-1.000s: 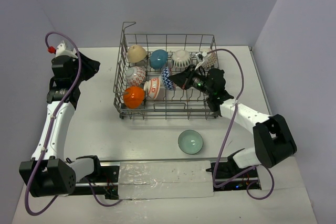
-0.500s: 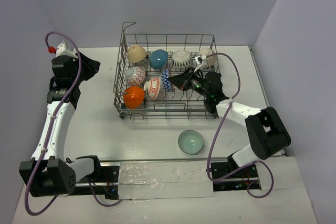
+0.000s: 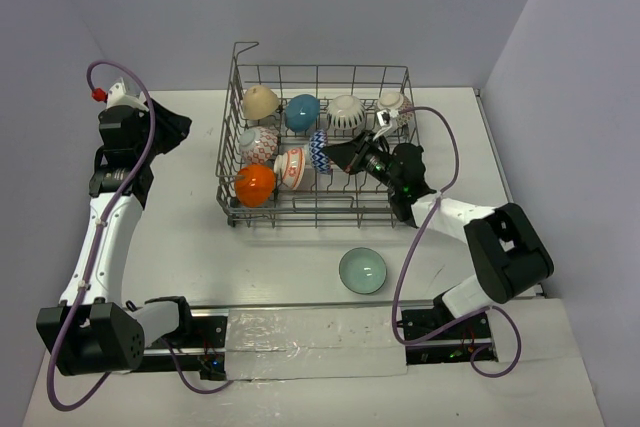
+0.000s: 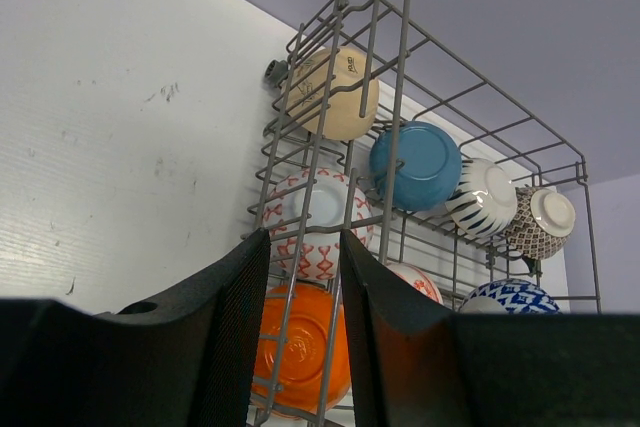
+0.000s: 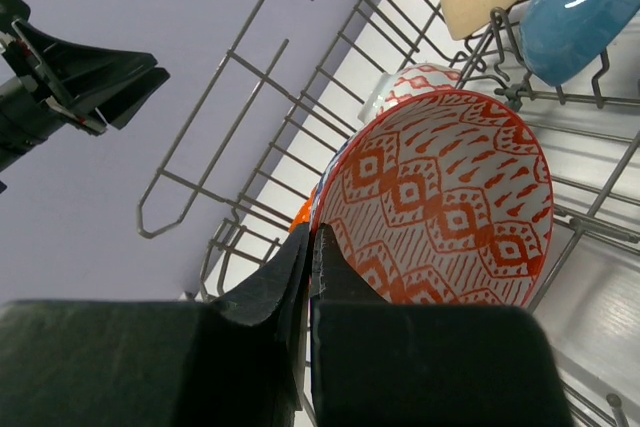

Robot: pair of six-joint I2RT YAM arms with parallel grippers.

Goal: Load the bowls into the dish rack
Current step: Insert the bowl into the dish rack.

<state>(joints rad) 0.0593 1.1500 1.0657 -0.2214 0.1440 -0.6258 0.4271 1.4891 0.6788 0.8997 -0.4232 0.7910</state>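
The bowls stand on edge between the tines of the dish rack, a grey wire basket at the upper centre of the top view; a tan bowl, a teal-blue bowl and a white striped bowl line its far row; a plain orange bowl fills the lower-left corner, with an orange-red patterned bowl and a blue-white bowl just right of it; a pale green bowl sits upright on the white worktop below the rack, apart from it; the right arm reaches from the lower right into the basket, its right gripper closed on the blue-white bowl's rim; the left arm rises at the frame's left, its left gripper aimed at the rack, well apart, fingers parted and empty.
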